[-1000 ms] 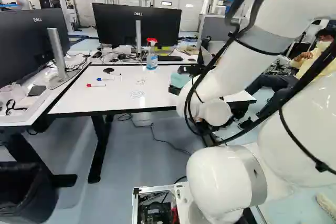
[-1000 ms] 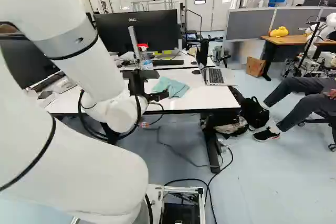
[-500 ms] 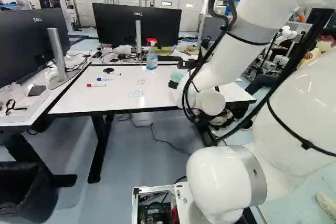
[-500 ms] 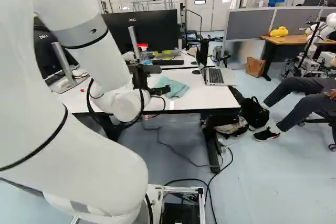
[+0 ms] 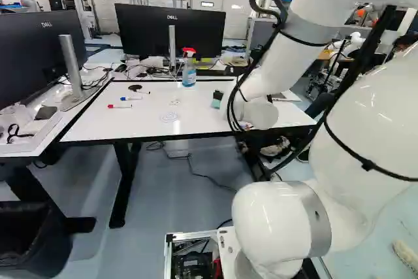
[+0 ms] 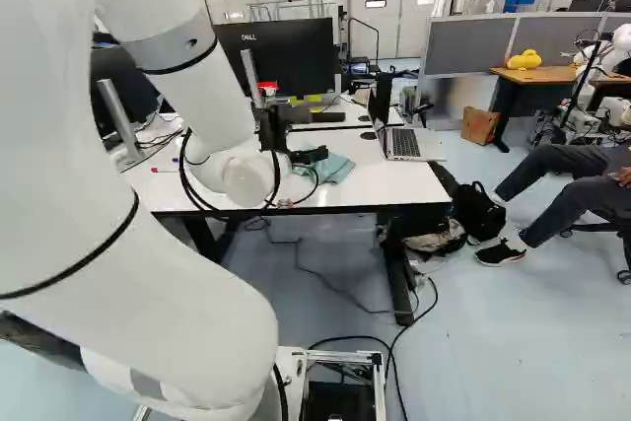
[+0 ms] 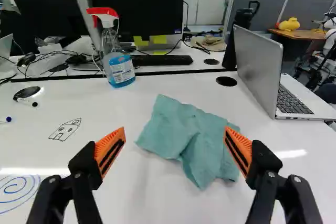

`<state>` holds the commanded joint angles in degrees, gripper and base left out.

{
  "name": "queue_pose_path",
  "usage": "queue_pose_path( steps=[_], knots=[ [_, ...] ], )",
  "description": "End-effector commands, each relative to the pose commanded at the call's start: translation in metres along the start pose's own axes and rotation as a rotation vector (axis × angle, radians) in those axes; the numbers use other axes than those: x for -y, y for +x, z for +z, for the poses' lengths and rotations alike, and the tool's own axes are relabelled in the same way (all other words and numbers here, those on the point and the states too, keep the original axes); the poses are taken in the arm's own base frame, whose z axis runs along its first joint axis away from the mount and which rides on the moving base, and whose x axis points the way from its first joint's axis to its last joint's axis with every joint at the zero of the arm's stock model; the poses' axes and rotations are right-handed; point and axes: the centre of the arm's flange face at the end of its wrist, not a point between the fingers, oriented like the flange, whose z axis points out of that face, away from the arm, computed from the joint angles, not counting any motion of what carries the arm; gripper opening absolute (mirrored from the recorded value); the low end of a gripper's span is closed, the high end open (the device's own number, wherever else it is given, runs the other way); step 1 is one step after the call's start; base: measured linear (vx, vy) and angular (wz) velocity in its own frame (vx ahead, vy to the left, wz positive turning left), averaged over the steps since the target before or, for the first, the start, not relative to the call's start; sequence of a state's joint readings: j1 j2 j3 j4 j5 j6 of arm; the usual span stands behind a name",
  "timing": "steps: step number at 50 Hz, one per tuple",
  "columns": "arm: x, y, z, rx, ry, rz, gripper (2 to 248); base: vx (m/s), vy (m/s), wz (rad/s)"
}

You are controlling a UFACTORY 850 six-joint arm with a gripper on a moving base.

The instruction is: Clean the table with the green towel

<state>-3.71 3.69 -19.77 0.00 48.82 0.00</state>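
Standing open, the pincer (image 7: pixel 175 132) has been moved nearer the rumpled green towel (image 7: pixel 202 148) on the bench (image 7: pixel 136 198), so gripping can be attempted.

Bare tabletop (image 7: pixel 142 203) opens up right ahead of the gripper (image 6: pixel 317 155), and there's a clear lane beyond the towel (image 7: pixel 189 140) too! But look at the laptop (image 7: pixel 257 66), its raised screen walling off one side. The spray bottle (image 7: pixel 118 59) stands upright at the far edge, the monitor (image 7: pixel 142 3) looming behind. Toward the flat markers (image 5: pixel 119 106), wide open surface!
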Motion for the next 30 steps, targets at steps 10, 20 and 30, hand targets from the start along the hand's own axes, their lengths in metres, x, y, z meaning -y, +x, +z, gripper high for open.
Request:
queue_pose_path(
  steps=[10,20,30],
  knots=[
    [-0.009,0.003,0.018,0.034,-0.021,0.007,247,0.000,0.000,0.000],
    [-0.017,0.006,0.035,0.069,-0.041,0.015,247,0.000,0.000,0.000],
    [-0.026,0.008,0.053,0.104,-0.058,0.022,247,0.000,0.000,0.000]
  ],
)
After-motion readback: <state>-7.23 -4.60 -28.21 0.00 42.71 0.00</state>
